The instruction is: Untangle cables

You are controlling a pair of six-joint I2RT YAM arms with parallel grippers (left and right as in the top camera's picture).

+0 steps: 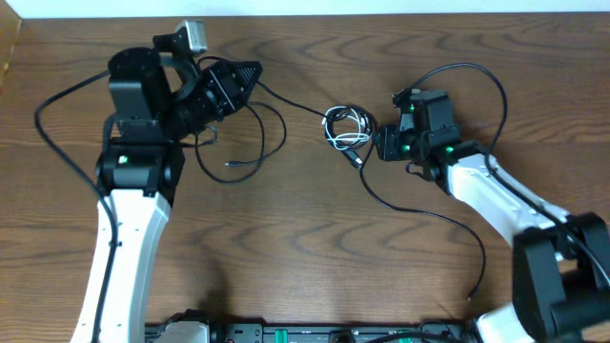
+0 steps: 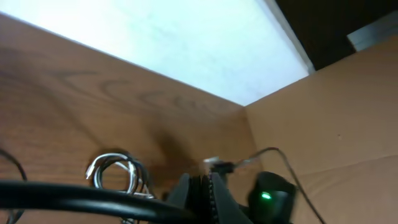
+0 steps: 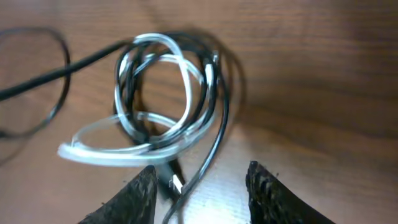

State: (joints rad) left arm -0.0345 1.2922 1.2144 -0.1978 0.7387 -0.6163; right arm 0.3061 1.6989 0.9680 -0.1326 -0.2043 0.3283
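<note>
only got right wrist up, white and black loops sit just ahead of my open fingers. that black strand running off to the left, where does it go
observer: It crosses the table to the left gripper, which looks shut on the black cable.
operator: any slack past that gripper
observer: Yes, the cable loops loosely beside that gripper and ends in a small plug lying free on the wood.
operator: and the other end
observer: A long tail leaves the tangle toward the front, curves past the right arm and ends near the table's front edge.
</note>
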